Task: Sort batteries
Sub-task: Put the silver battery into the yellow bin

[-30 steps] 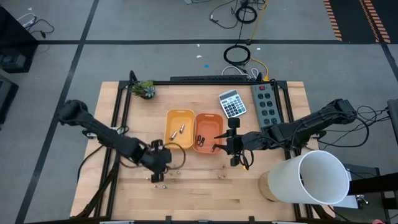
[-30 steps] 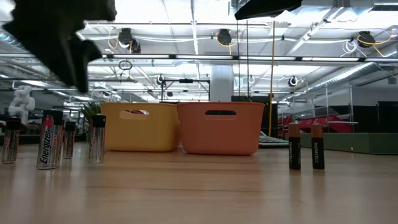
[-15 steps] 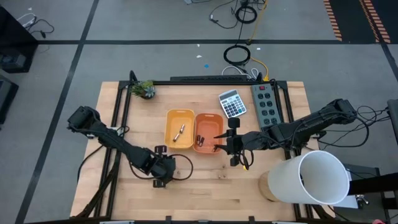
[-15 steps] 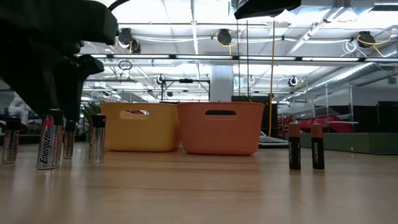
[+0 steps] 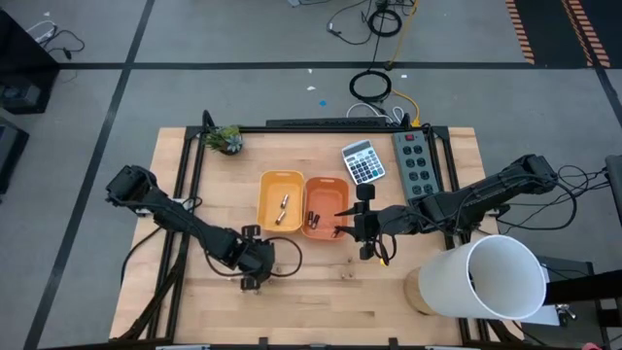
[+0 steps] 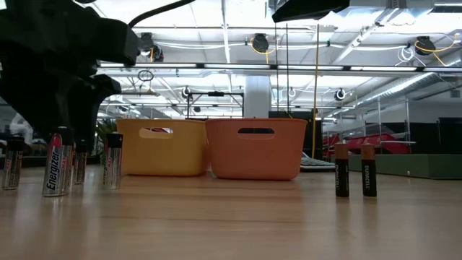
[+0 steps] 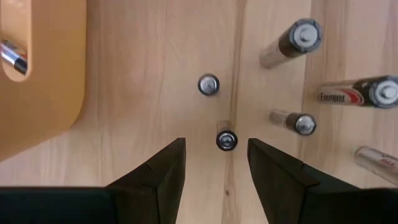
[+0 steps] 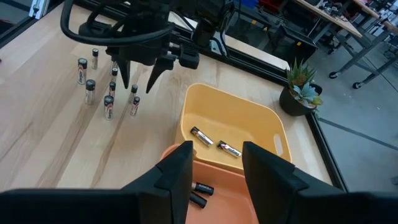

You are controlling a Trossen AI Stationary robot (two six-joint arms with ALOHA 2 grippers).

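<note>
Table (image 5: 321, 301): two trays (image 5: 280, 202), many batteries (image 8: 109, 107).

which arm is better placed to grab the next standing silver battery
Left. The left gripper hangs open right over the cluster of standing batteries, one sitting between its fingers. The right gripper waits beside the orange tray, apart from them.

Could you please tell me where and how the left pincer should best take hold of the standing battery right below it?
Grip the battery across its round side, just under the top cap, coming straight down. It stands upright with its cap facing the left pincer, whose open fingers already straddle it. Its neighbours stand apart, so a vertical approach should probably clear them.
</note>
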